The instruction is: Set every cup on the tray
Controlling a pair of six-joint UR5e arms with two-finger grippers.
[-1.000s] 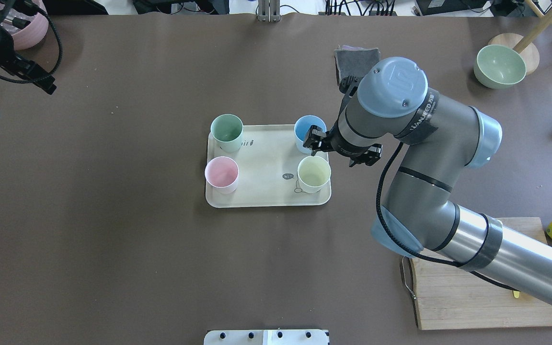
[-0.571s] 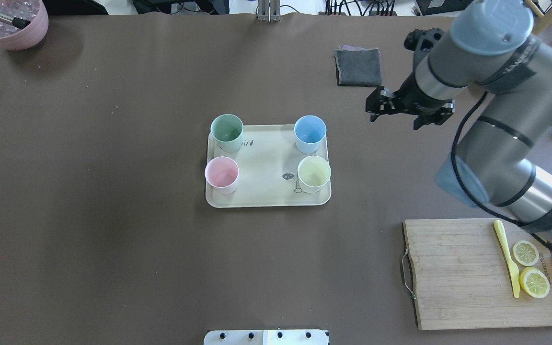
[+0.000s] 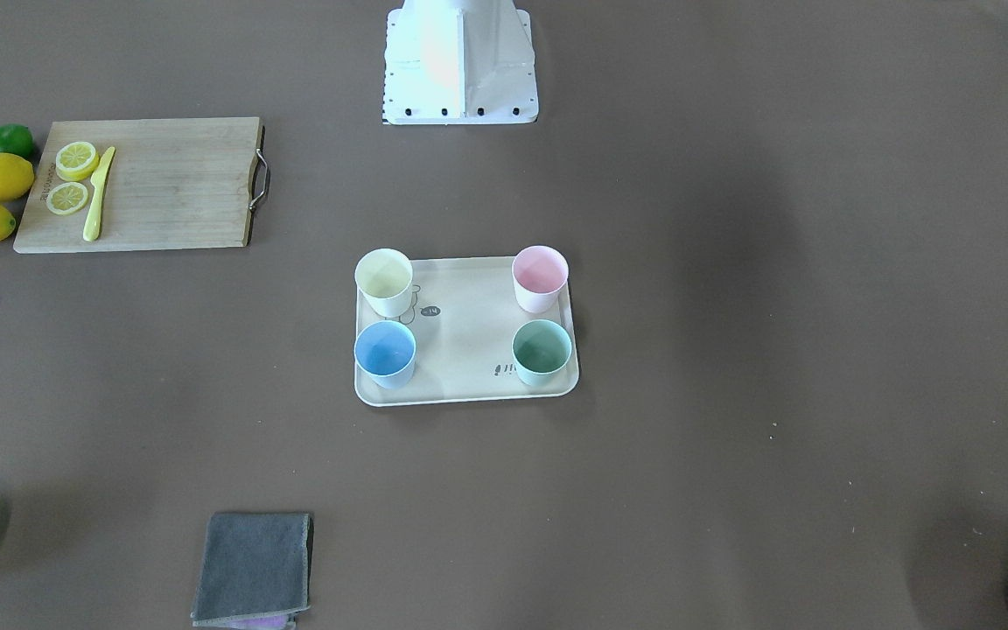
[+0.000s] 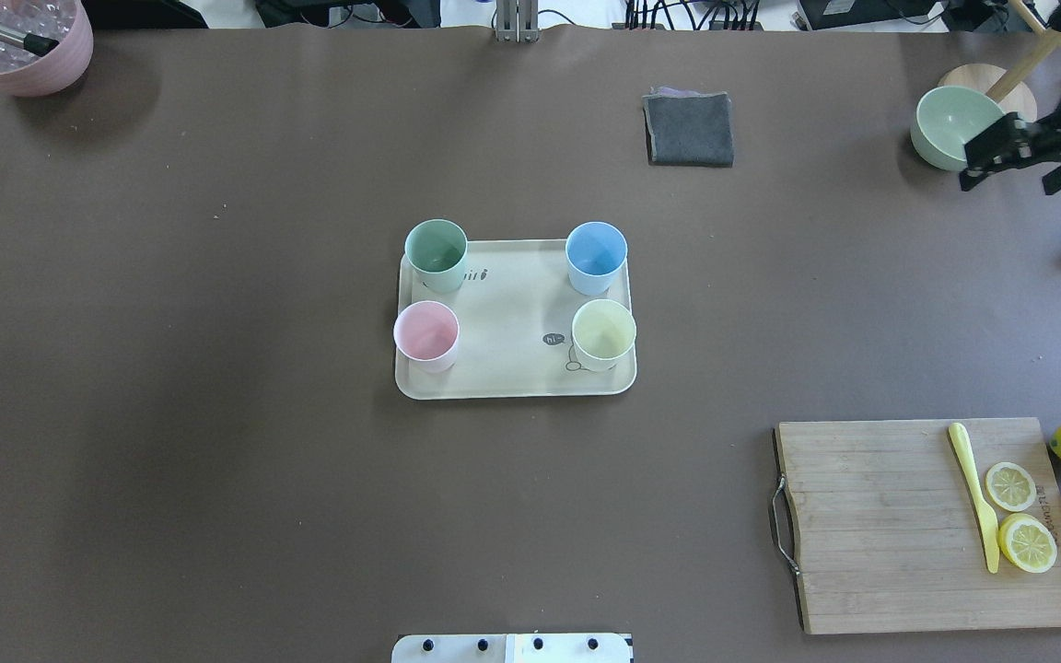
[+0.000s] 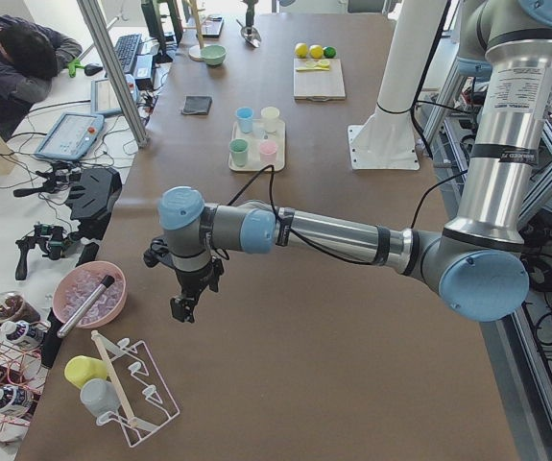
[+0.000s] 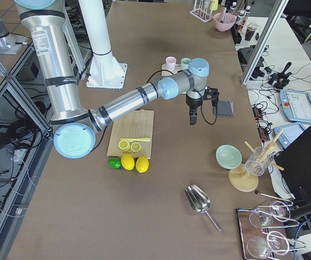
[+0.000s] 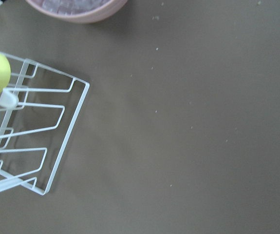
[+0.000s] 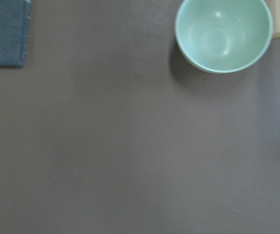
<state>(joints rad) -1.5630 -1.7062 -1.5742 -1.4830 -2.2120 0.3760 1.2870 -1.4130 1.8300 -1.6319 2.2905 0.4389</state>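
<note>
The cups [image 4: 426, 333] and tray [image 4: 512, 313] look like smooth matt plastic on a dull brown table [image 4: 217, 460]. The near-right board [image 4: 871, 525] is pale grained wood with a metal handle [image 4: 777, 534]; the far cloth [image 4: 689, 128] is soft grey fabric, the bowl [image 8: 222, 34] faintly glossy.
</note>
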